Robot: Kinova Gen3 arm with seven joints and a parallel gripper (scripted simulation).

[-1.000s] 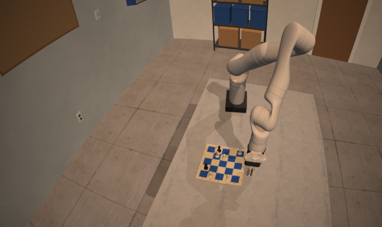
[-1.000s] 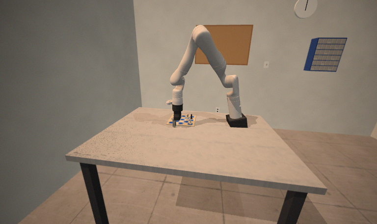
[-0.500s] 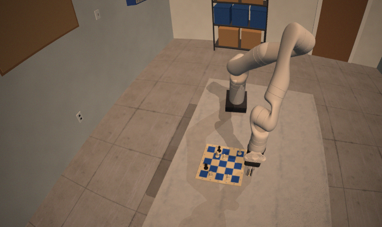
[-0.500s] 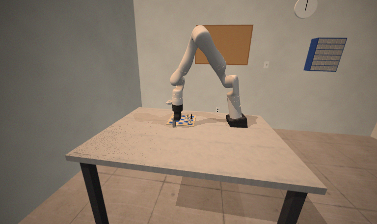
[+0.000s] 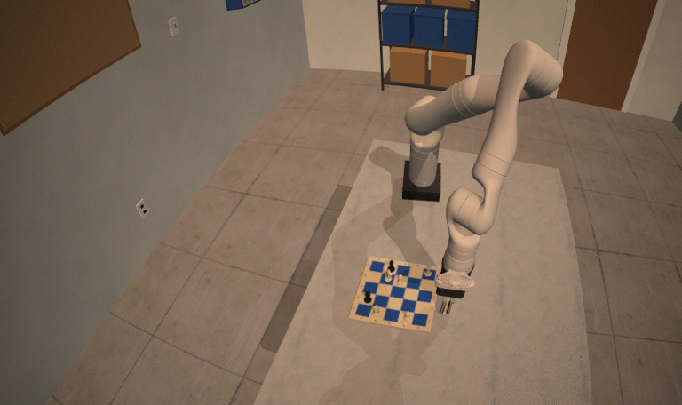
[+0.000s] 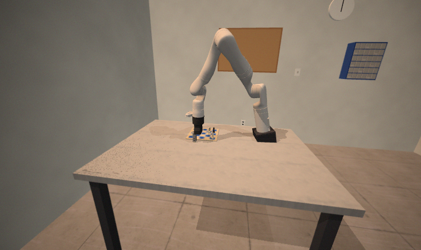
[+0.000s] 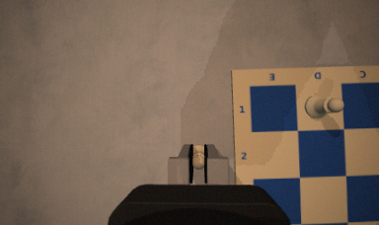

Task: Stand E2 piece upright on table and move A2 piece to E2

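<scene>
The pale table (image 5: 523,330) (image 6: 217,172) (image 7: 99,87) carries the arm (image 5: 495,149) (image 6: 235,55), which reaches down beside the chessboard (image 5: 397,324) (image 6: 204,137) (image 7: 239,131). The gripper (image 5: 445,307) (image 6: 194,138) (image 7: 198,157) is off the board, just beyond its E edge, about level with row 2. Its fingers are closed on a slim cream piece (image 7: 198,161), presumably the one meant to be stood up from E2. From above it looks roughly upright, but I can't fairly say whether its base meets the table. E2, on the board's E side, has nothing on it.

The other piece to move, a black one (image 5: 368,297), stands on A2, at the board's far side from the gripper, so that half of the job appears undone.

The first risk is in the release: if the cream piece's base is tilted or above the table, opening the fingers could drop it and topple it. Lowering too far could instead jam it and make it slip in the grip. Next, standing so close to the board's E edge, it could be knocked by the fingers when the black piece is set on E2. Lastly, the cream pawn (image 5: 407,315) (image 7: 316,107) on D1, diagonal to E2, could be brushed off its square by a low sideways swing.
</scene>
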